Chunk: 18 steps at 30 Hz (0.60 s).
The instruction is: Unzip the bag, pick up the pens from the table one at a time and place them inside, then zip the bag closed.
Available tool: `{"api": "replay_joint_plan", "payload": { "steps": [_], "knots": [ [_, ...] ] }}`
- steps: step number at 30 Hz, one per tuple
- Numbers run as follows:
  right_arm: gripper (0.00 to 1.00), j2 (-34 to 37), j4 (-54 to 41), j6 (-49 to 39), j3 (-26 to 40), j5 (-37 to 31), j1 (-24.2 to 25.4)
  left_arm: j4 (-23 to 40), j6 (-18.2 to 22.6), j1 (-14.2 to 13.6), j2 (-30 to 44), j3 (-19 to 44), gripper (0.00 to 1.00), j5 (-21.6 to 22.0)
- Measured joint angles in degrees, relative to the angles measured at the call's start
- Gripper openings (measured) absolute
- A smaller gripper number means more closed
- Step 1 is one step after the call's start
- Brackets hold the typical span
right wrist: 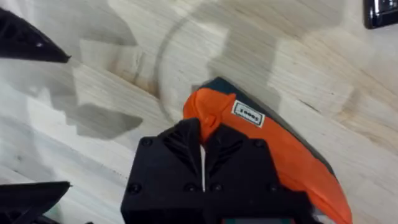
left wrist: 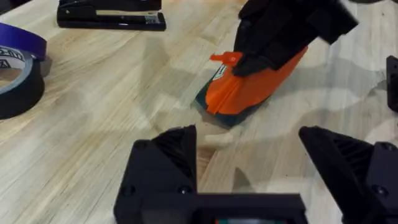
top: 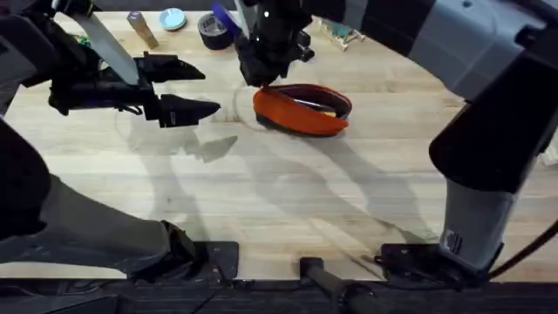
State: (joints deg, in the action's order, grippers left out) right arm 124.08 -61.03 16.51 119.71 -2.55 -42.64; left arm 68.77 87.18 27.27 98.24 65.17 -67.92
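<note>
right gripper [right wrist: 202, 163]: your fingers pinched together at the bag [top: 301, 111] end
left gripper [top: 185, 89]: spread wide, left of bag, holding nothing

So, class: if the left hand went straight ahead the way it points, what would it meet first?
Probably the bag, which lies ahead between the open left hand's fingers, with the right hand on it; depth is uncertain.

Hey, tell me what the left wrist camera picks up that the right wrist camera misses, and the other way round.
Left wrist alone: a purple-and-black tape roll and most of the black stapler. Right wrist alone: the white label on the bag. Both: the left gripper open above bare wood, the right gripper with its fingers closed together at the bag's end, the orange bag with its dark base, and the table.
</note>
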Motion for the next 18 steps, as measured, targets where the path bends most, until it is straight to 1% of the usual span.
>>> {"api": "replay_joint_plan", "payload": {
  "steps": [4, 18],
  "knots": [
    [0.029, 0.0, -2.5, 0.0, 2.1, -0.3, 0.1, 0.0, 0.0, 0.0, 0.0, 0.0, 0.993, 0.0],
    [0.029, 0.0, -3.3, 0.0, 2.1, -0.2, 0.1, -0.4, 0.0, -0.1, 0.0, 0.0, 0.993, -0.5]
  ]
}}
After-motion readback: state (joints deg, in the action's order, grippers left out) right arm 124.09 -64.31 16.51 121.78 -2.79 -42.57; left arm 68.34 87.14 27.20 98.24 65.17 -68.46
